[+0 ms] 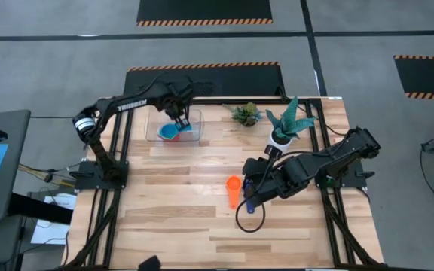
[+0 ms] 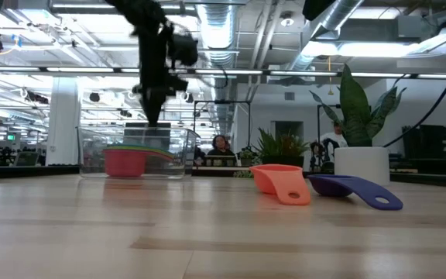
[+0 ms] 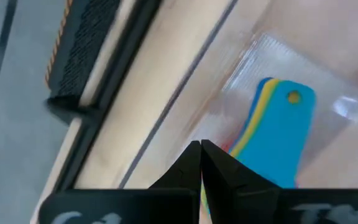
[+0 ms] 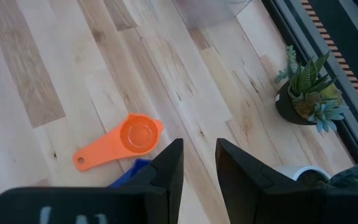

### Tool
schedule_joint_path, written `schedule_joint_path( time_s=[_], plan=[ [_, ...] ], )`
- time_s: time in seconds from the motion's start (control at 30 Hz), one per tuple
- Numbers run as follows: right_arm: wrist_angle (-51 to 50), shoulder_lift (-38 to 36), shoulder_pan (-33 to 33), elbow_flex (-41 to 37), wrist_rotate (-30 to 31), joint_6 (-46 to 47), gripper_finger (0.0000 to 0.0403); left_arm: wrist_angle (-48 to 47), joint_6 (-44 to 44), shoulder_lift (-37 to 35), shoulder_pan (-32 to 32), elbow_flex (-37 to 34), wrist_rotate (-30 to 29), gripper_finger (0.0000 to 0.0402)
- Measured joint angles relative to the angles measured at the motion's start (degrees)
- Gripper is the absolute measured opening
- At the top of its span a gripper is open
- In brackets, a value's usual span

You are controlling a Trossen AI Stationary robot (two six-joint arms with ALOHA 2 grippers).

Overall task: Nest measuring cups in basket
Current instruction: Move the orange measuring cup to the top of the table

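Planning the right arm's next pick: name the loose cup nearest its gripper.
The dark blue cup, right beneath the right gripper; the orange cup lies farther out.

Plant pot (perhaps) crowds right gripper.

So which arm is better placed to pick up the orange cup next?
The right. Its gripper hovers open right beside the orange cup and dark blue cup mid-table, while the left gripper, fingers shut, is over the basket at the far side.
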Motion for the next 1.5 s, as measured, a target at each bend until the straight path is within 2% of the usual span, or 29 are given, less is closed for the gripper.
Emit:
schedule_joint_path(
  time_s=[0.17, 0.27, 0.47, 0.53, 0.63, 0.8, 0.9, 1.03, 1.13, 1.3, 1.5],
  plan=[
    [0.0, 0.0, 0.0, 0.0, 0.0, 0.3, 0.0118, -19.6, -10.8, 0.0, -4.6, 13.4, 0.8, 0.0000],
    [-0.1, 0.0, 0.0, 0.0, 0.0, 0.2, 0.0118, -29.4, -18.2, -0.1, -9.2, 19.3, 5.3, 0.0000],
    [-1.9, 0.0, 0.2, 0.0, -0.2, 0.0, 0.0118, -28.9, -25.3, -3.7, -21.6, 20.4, 18.3, 0.0000],
    [-2.1, 0.0, 0.6, 0.0, -0.3, -0.1, 0.0118, -28.8, -27.7, -4.2, -27.0, 19.7, 18.0, 0.0000],
    [-0.7, 0.0, 1.6, -0.1, -0.3, -0.1, 0.0118, -28.5, -32.1, -5.1, -36.2, 18.6, 13.9, 0.0000],
    [6.2, 1.1, 2.3, -2.6, -1.1, -3.1, 0.0118, -28.8, -40.9, -5.4, -50.3, 13.3, 6.1, 0.0000],
    [10.5, 2.3, 1.6, -5.4, -3.8, -4.5, 0.0118, -28.9, -50.2, -6.0, -56.4, 8.3, 5.9, 0.0000],
    [11.1, 5.5, 0.3, -6.5, -7.9, -2.0, 0.0118, -28.6, -59.9, -7.8, -63.1, 0.1, 6.6, 0.0000],
    [13.0, 8.5, -1.0, -6.6, -10.4, 1.7, 0.0118, -24.9, -66.0, -10.5, -66.2, -6.7, 6.8, 0.0000],
    [19.8, 13.0, -4.6, -6.5, -14.2, 6.1, 0.0118, -12.0, -73.5, -16.1, -69.6, -17.8, 6.5, 0.0000],
    [21.0, 17.0, -8.6, -6.5, -15.3, 22.3, 0.0118, -2.1, -75.0, -20.0, -70.9, -26.3, 4.9, 0.0000]
  ],
)
